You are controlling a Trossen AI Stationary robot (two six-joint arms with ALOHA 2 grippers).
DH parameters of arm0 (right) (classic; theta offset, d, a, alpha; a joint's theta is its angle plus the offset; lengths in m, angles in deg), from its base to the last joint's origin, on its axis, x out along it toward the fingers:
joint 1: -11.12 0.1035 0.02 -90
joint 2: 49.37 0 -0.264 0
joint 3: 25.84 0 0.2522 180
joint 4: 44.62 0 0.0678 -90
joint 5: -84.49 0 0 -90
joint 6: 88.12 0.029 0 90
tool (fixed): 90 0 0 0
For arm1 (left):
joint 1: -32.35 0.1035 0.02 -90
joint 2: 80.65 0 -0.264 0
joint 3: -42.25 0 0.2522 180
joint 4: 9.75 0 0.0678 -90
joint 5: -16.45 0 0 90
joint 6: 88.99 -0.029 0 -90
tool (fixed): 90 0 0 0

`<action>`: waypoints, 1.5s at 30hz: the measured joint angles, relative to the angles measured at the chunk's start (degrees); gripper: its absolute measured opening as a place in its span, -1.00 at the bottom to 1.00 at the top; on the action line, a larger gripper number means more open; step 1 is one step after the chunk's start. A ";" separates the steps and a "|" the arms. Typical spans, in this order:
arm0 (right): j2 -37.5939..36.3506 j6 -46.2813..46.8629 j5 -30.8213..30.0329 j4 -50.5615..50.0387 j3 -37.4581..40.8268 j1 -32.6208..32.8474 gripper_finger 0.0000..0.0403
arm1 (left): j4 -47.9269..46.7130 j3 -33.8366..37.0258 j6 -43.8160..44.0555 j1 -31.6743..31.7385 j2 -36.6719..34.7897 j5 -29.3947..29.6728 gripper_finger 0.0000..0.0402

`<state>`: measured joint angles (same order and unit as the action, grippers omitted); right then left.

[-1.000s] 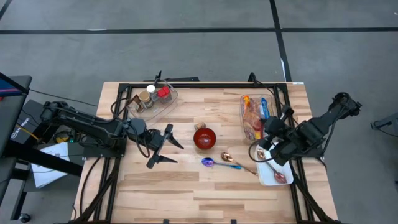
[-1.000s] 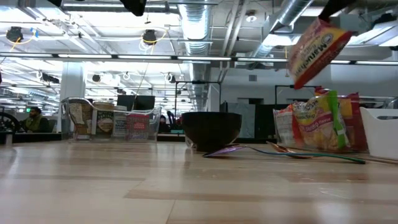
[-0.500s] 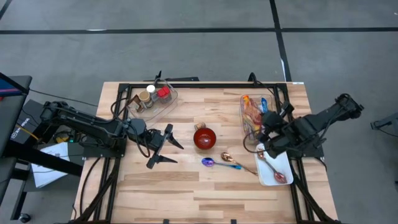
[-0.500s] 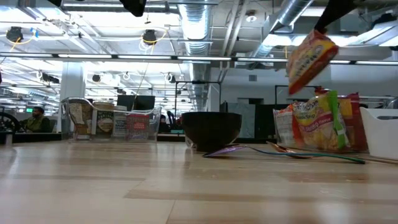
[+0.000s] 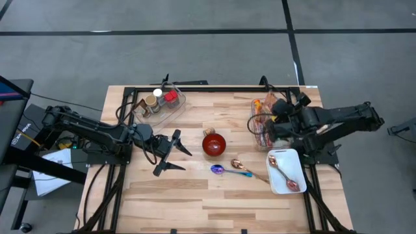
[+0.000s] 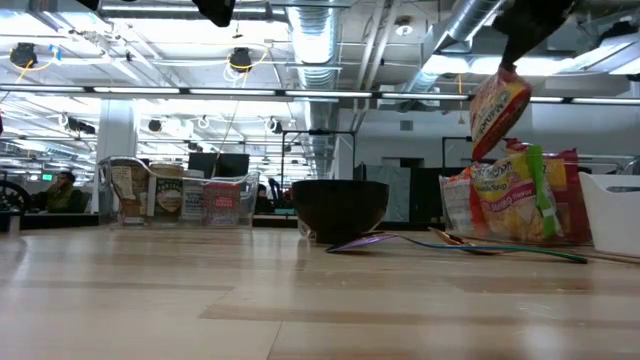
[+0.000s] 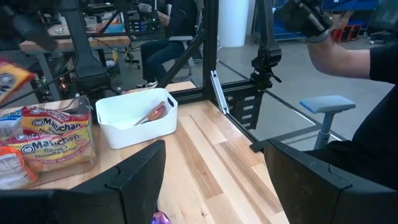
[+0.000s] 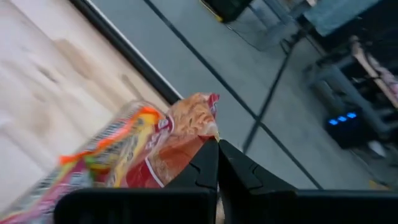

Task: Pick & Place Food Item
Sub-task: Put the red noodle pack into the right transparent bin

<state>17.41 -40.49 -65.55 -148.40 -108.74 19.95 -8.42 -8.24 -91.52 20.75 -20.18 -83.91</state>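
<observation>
Noodle packet held above the clear bin

The right hand (image 8: 217, 163) pinches only the noodle packet (image 6: 497, 112) edge; it may slip back into the bin (image 5: 259, 133). The left hand (image 5: 170, 153), fingers apart, waits beside the bowl (image 5: 214, 144).

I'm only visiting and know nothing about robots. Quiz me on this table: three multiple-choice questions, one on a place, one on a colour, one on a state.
1. Where is the noodle packet that the right gripper holds?
A. above the clear bin of packets
B. inside the bowl
C. in the white tray

2. What colour is the bowl?
A. blue
B. red
C. white

3. How does the left gripper stand?
A. shut on a spoon
B. open, holding nothing
C. shut on a jar

Answers: 1 A, it hangs over the clear bin of packets; 2 B, it looks red from above; 3 B, its fingers are spread over bare wood.
</observation>
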 joint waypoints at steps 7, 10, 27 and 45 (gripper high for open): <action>-0.10 -6.56 1.82 -0.02 -1.64 -7.78 -1.00 | -0.02 0.00 -0.07 0.00 0.00 0.01 0.33; -0.09 -9.62 5.30 0.00 -3.12 -9.33 -1.00 | -0.03 0.00 -0.08 0.00 0.01 0.01 0.33; -0.11 -19.32 23.54 0.00 -7.61 -12.82 -1.00 | 1.82 1.42 1.28 -0.02 0.02 0.01 0.33; -7.70 -17.64 38.20 0.06 -7.46 -12.93 -1.00 | 3.19 2.21 1.31 0.09 0.02 -0.01 0.33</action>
<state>9.71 -58.13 -27.35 -148.34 -116.20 7.02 -5.23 -6.03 -90.21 20.84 -20.16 -83.92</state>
